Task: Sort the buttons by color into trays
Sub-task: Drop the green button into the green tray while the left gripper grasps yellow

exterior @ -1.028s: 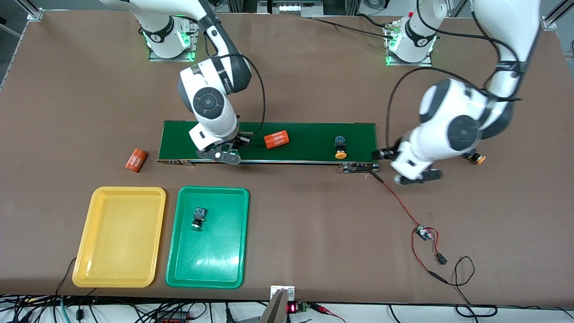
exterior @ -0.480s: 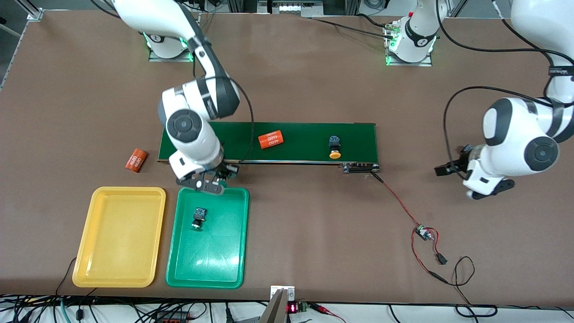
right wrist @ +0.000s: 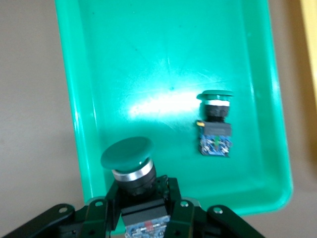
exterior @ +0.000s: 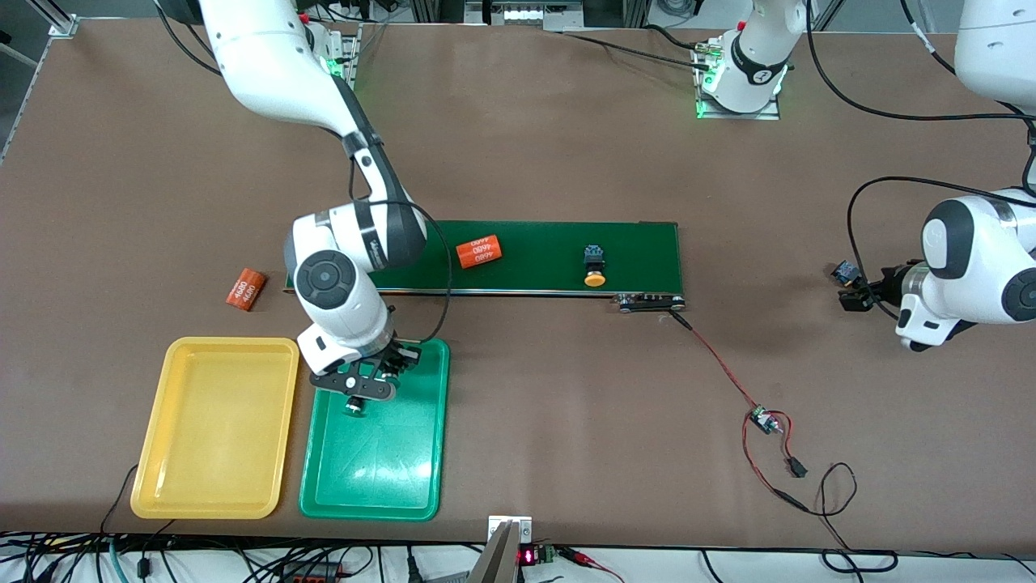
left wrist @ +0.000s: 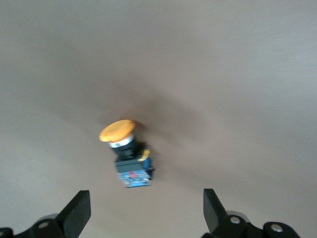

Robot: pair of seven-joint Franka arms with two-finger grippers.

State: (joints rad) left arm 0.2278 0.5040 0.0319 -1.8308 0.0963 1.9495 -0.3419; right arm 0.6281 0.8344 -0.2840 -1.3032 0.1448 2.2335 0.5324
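Two green-capped buttons are in play: one (right wrist: 215, 130) lies on its side in the green tray (exterior: 421, 486), and the other (right wrist: 130, 171) is clamped by its body in the right claw (exterior: 374, 374), which hangs over that tray's end nearest the belt (exterior: 550, 247). The held button's cap points out from the fingers, over the tray floor. For a clean release, the claw should be lowered until the button is close to the floor, well inside the rim and clear of the button already there, and only then opened, so that nothing bounces out or knocks the other. The yellow tray (exterior: 154, 478), just beside the green one, holds nothing. One orange-capped button (exterior: 594, 265) lies on the belt, along with an orange cylinder (exterior: 478, 251); a second cylinder (exterior: 245, 289) lies on the desk (exterior: 566, 405) off the belt's end. The left claw (left wrist: 143, 215) stands wide over bare desk at the left arm's end, with another orange-capped button (left wrist: 126, 151) lying on its side just ahead of the open fingers, not yet touched. Both orange-capped ones are judged due for the yellow tray.
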